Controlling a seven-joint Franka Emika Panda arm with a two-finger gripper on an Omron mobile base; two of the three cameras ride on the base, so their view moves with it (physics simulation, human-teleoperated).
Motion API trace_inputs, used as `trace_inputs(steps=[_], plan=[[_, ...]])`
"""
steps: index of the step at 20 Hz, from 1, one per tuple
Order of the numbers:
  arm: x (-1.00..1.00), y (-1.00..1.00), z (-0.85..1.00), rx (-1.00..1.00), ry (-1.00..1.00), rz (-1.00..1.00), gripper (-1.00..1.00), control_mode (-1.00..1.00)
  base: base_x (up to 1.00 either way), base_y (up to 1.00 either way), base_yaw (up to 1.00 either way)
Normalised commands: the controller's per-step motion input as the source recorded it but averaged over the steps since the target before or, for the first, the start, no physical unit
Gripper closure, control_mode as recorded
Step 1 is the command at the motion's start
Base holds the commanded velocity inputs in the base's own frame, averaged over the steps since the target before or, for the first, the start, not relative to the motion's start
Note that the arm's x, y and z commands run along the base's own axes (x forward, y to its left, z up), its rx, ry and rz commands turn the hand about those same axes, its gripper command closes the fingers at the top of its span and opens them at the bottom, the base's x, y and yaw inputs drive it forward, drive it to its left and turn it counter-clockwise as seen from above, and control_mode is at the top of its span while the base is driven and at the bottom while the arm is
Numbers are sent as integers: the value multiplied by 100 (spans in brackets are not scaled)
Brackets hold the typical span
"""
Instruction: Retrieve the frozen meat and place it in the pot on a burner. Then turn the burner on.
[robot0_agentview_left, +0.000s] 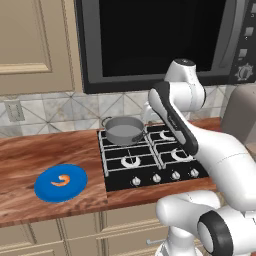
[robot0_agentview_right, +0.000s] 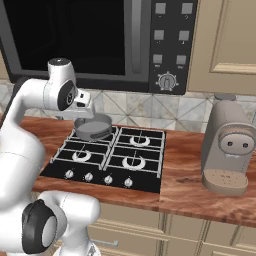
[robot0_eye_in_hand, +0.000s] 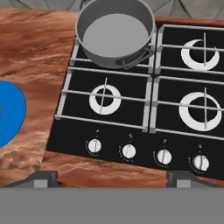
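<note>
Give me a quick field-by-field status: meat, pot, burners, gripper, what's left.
meat: frozen meat lies on the blue plate, on the wooden counter left of the cooktop
pot: pot empty, on the rear left burner
burners: no flame seen; front left burner bare
knobs: four knobs along the cooktop's front edge
gripper: gripper open, holding nothing, above the knobs
left: fetch meat, drop in pot, turn burner on

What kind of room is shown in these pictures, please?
A rendered home kitchen, most likely: a black gas cooktop set in a wooden counter, a built-in oven or microwave above it, and a coffee machine.
</note>
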Motion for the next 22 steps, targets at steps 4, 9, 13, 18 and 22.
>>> trace_inputs(steps=[4, 9, 13, 18, 22], plan=[[0, 47, -21, 2, 0, 0, -100, -100, 0, 0, 0], [0, 55, -20, 2, 0, 0, -100, -100, 0, 0, 0], [0, 53, -24, 2, 0, 0, -100, -100, 0, 0, 0], [0, 48, -28, 1, 0, 0, -100, -100, 0, 0, 0], [0, 54, -25, 0, 0, 0, -100, -100, 0, 0, 0]])
